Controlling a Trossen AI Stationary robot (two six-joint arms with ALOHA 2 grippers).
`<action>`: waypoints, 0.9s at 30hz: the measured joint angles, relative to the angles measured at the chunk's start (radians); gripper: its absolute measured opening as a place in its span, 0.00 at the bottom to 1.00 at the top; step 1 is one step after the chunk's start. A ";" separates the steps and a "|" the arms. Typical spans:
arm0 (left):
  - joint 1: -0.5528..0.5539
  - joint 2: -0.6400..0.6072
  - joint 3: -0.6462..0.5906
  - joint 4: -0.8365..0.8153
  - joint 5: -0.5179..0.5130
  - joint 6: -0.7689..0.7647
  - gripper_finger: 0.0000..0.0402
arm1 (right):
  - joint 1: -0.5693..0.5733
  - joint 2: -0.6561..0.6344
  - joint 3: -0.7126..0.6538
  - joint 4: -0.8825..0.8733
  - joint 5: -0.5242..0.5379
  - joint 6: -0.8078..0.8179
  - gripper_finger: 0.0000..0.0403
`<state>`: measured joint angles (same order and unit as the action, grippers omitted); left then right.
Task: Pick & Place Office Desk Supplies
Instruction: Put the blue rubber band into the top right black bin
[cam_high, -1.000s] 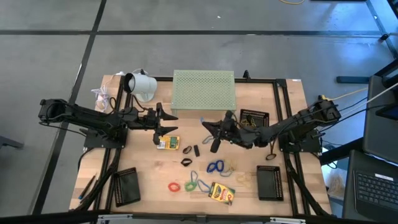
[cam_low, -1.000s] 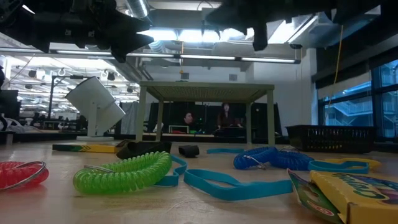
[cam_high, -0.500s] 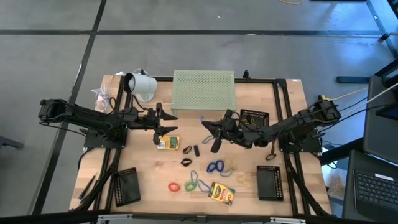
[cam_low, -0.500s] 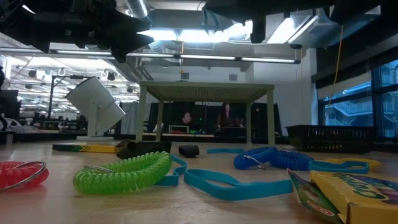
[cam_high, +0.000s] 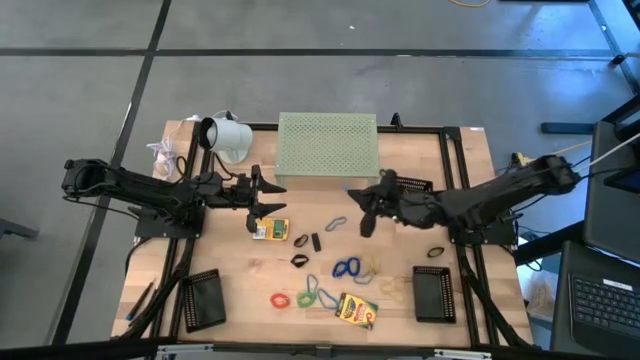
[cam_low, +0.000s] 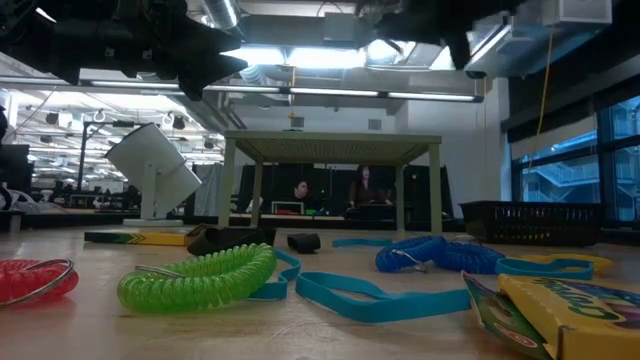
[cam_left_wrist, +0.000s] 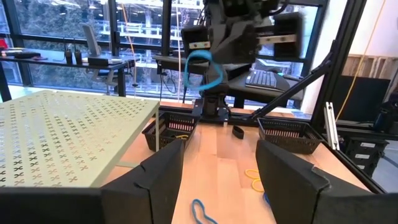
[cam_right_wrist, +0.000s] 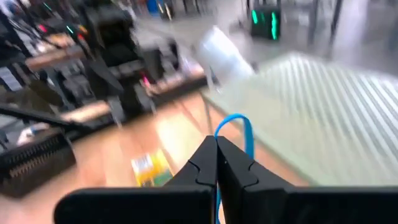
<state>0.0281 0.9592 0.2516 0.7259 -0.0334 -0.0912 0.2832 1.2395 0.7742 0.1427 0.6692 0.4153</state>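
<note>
Table (cam_high: 240, 285): pale wood, matt (grain visible). Stand (cam_high: 327, 145): perforated pale green sheet, matt. Green coil (cam_low: 198, 277): glossy plastic. Blue band (cam_left_wrist: 200, 67): smooth rubber. Crayon box (cam_high: 356, 309): printed card.

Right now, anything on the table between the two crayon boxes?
Yes. In the high view, between the upper crayon box and the lower crayon box lie small black clips and the green band loop.
</note>
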 joint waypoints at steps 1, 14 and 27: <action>0.000 0.000 0.000 -0.001 0.000 0.000 0.49 | 0.000 -0.033 0.000 -0.087 -0.004 0.057 0.00; 0.000 0.000 0.000 -0.005 0.000 0.000 0.49 | 0.000 -0.160 0.000 -0.872 -0.003 0.646 0.00; 0.000 0.000 0.000 -0.012 0.000 0.000 0.49 | -0.023 -0.115 0.000 -1.084 0.013 0.953 0.00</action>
<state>0.0280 0.9596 0.2516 0.7136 -0.0334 -0.0914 0.2599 1.1250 0.7742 -0.9409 0.6820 1.3679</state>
